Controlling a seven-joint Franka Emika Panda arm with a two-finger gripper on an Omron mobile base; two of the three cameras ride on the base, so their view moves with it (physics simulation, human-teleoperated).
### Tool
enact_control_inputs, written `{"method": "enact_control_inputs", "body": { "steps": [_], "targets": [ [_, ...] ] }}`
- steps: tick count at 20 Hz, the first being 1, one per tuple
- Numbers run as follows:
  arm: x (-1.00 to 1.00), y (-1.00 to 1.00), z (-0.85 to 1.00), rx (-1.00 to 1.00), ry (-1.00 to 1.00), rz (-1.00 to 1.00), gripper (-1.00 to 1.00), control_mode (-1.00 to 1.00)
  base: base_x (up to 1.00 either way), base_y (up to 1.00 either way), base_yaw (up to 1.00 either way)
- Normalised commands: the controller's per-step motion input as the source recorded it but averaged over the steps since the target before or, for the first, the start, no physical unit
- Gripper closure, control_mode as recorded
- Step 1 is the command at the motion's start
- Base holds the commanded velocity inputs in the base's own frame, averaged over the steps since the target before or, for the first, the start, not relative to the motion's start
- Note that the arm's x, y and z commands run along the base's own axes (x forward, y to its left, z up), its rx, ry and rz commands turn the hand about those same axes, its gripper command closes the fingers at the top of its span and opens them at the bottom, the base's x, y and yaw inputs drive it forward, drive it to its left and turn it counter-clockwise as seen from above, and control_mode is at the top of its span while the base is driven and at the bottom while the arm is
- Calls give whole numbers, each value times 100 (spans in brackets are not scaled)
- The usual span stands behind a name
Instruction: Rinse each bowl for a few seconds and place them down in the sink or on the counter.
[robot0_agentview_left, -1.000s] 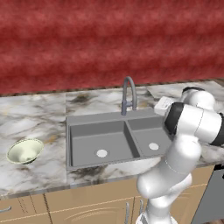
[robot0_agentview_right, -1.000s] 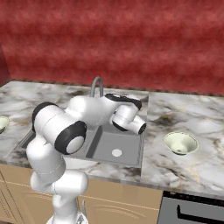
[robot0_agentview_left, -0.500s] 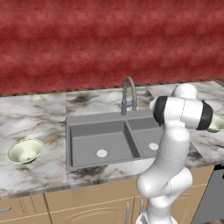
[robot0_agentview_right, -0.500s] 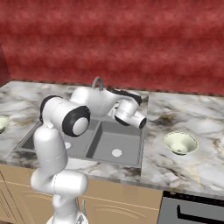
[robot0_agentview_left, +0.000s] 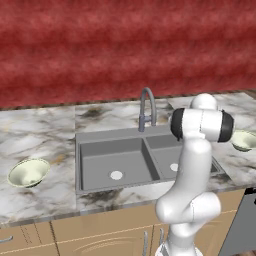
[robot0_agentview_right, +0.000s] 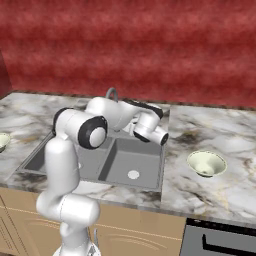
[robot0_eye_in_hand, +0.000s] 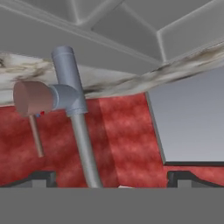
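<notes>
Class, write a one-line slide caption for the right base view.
Arm reaching over the sink; one bowl waits on the counter to its right.

A red textured wall (robot0_agentview_left: 125, 50) is being shown across the upper frame, and tan cabinet fronts (robot0_agentview_left: 100, 235) along the bottom edge.

The arm reaches forward, its claw (robot0_eye_in_hand: 111, 177) spread wide and empty.

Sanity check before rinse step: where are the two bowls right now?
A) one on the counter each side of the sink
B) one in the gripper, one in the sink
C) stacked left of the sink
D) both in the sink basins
A: one bowl sits on the counter left of the sink, the other bowl on the right.
</notes>
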Motion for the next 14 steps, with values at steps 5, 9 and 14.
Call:
{"method": "enact_control_inputs", "body": {
  "steps": [5, 9, 14],
  "targets": [
    [23, 0, -11, 0, 0, 14, -100, -100, 0, 0, 0],
    [27, 0, -5, 0, 0, 22, -100, -100, 0, 0, 0],
    [34, 0, -2, 0, 1, 19, -100, -100, 0, 0, 0]
  ]
}}
